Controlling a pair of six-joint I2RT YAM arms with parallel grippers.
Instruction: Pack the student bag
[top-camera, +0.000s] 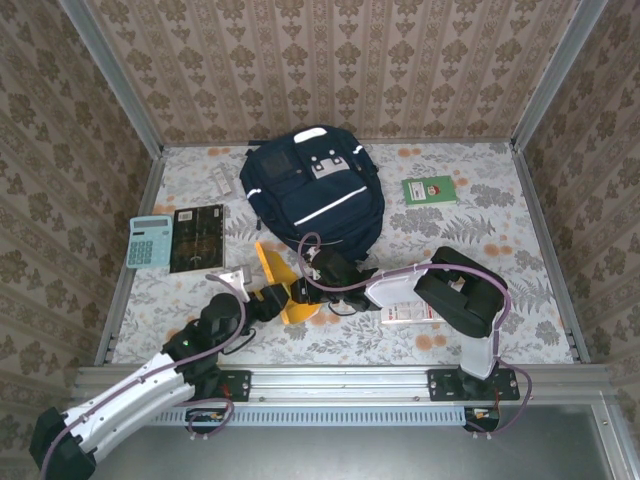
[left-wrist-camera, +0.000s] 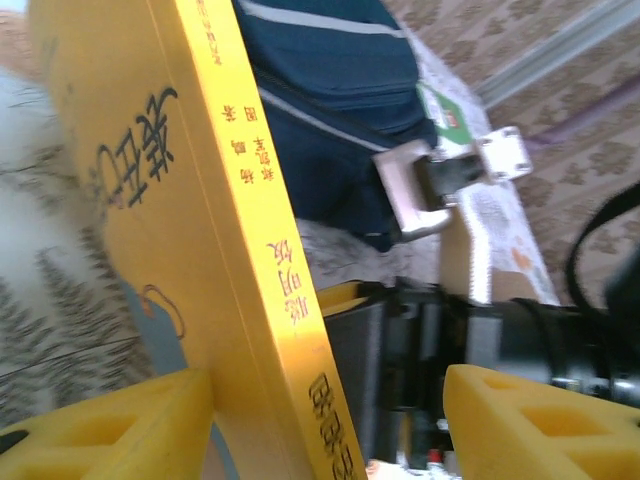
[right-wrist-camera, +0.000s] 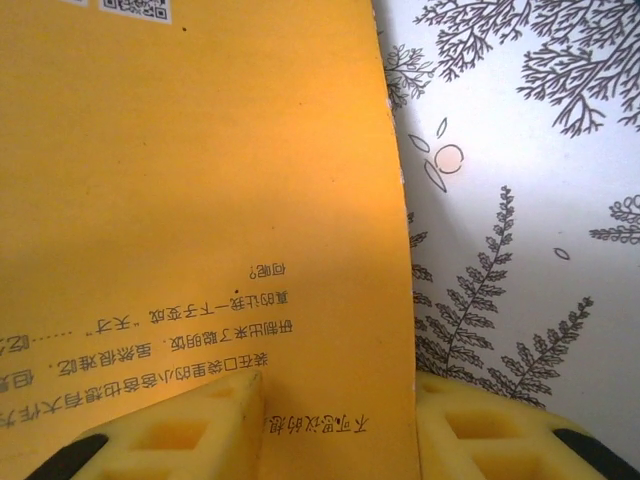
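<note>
The student bag (top-camera: 315, 200), a navy backpack with a white stripe, lies at the back centre of the table and shows in the left wrist view too (left-wrist-camera: 330, 110). Just in front of it a yellow book (top-camera: 275, 270) stands tilted on its edge between both grippers. My left gripper (top-camera: 288, 303) is open around the book's spine (left-wrist-camera: 230, 250): one finger (left-wrist-camera: 130, 430) rests on the cover, the other (left-wrist-camera: 530, 420) stands clear. My right gripper (top-camera: 305, 272) is open at the book's edge, with the back cover (right-wrist-camera: 200, 180) passing between its fingers (right-wrist-camera: 180, 435).
A blue calculator (top-camera: 150, 241) and a black notebook (top-camera: 197, 238) lie at the left. A green booklet (top-camera: 429, 189) is at the back right. A white box (top-camera: 410, 314) lies under the right arm. A small white pack (top-camera: 218, 182) sits left of the bag.
</note>
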